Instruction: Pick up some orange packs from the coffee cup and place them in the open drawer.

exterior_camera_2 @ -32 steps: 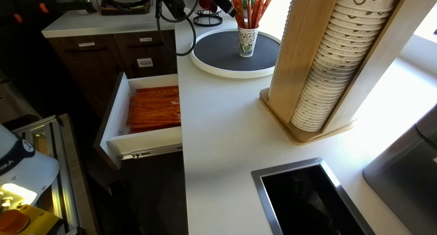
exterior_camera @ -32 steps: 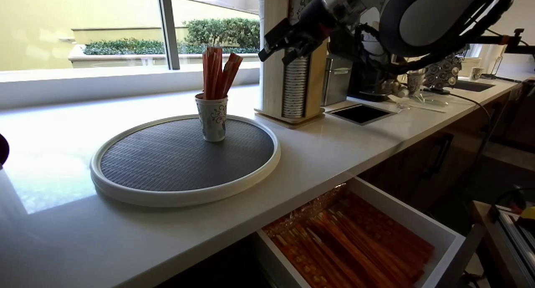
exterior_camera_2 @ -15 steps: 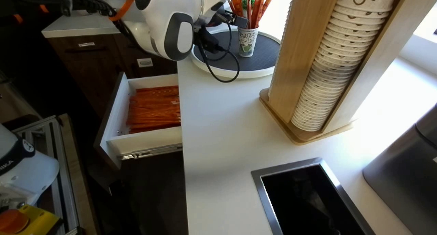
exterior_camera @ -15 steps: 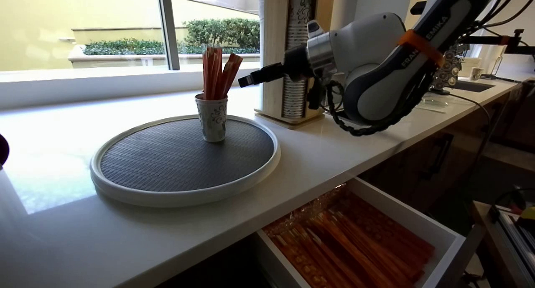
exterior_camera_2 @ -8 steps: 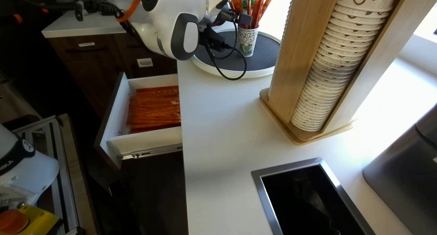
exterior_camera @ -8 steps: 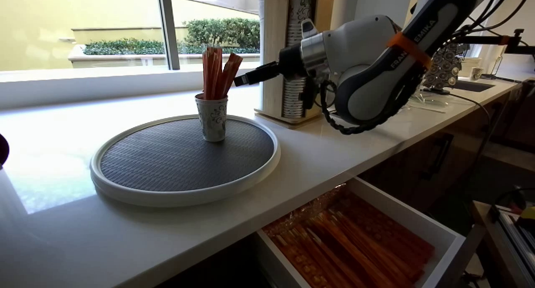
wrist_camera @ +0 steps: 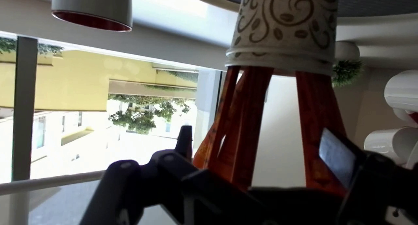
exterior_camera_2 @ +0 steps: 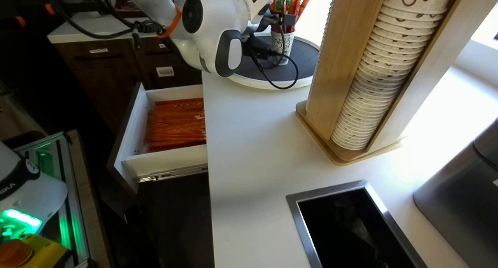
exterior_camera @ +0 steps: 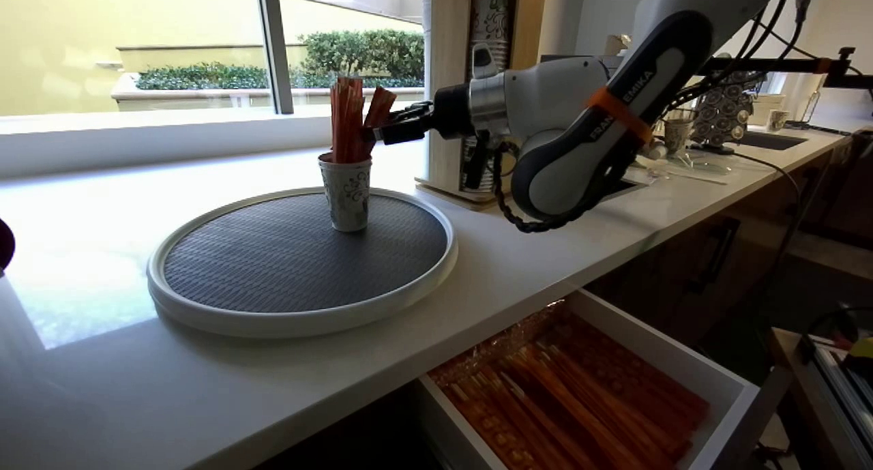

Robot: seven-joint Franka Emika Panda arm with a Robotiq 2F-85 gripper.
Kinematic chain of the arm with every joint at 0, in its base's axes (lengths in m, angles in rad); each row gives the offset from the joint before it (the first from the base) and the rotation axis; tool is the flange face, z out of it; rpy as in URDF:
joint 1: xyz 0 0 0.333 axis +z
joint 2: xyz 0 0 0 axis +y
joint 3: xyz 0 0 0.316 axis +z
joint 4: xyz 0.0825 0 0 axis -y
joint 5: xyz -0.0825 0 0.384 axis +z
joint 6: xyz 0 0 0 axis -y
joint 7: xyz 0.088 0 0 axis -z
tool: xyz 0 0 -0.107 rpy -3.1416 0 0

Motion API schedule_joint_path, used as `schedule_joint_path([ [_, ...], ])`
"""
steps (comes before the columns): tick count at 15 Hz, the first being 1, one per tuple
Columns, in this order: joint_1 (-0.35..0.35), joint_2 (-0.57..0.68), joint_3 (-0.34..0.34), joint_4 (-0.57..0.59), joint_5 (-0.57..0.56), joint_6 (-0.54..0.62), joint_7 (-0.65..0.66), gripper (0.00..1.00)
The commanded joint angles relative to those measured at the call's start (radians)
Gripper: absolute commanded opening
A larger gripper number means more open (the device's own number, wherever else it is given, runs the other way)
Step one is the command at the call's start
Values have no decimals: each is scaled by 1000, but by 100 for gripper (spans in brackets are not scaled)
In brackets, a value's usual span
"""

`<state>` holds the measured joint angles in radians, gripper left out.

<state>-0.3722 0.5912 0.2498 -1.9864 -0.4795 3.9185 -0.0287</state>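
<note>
Reddish-orange, slender stick packets [wrist_camera: 249,127] stand fanned in a pale, tapered, scroll-patterned cup [wrist_camera: 284,30]. Expect light, bendable, slick handling; grip close above the cup. Jaws: spread wide to left and right of the packets, none clamped.

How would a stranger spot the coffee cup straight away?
On the counter by the window sits a round, white-rimmed tray. The small patterned coffee cup stands on it, holding orange packs, unlike the cups stacked in the wooden holder.
</note>
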Motion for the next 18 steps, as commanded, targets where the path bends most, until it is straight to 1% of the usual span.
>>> schedule_joint_path([
  [1,82,99,-88,127,-83,84,23,100],
  [3,115,141,-124,186,-109,120,19,100],
  [7,165,215,-176,290,-115,172,19,100],
  [8,174,230,-188,312,-114,183,17,98],
  [9,181,244,-197,332,-114,193,21,82],
  [10,185,260,-203,354,-115,199,29,73],
  [11,190,268,-211,368,-116,208,30,70],
  [12,196,278,-218,382,-112,216,29,63],
  [13,199,291,-223,399,-114,224,34,52],
  [15,205,306,-231,419,-113,231,42,38],
  [18,212,320,-239,436,-112,242,56,14],
])
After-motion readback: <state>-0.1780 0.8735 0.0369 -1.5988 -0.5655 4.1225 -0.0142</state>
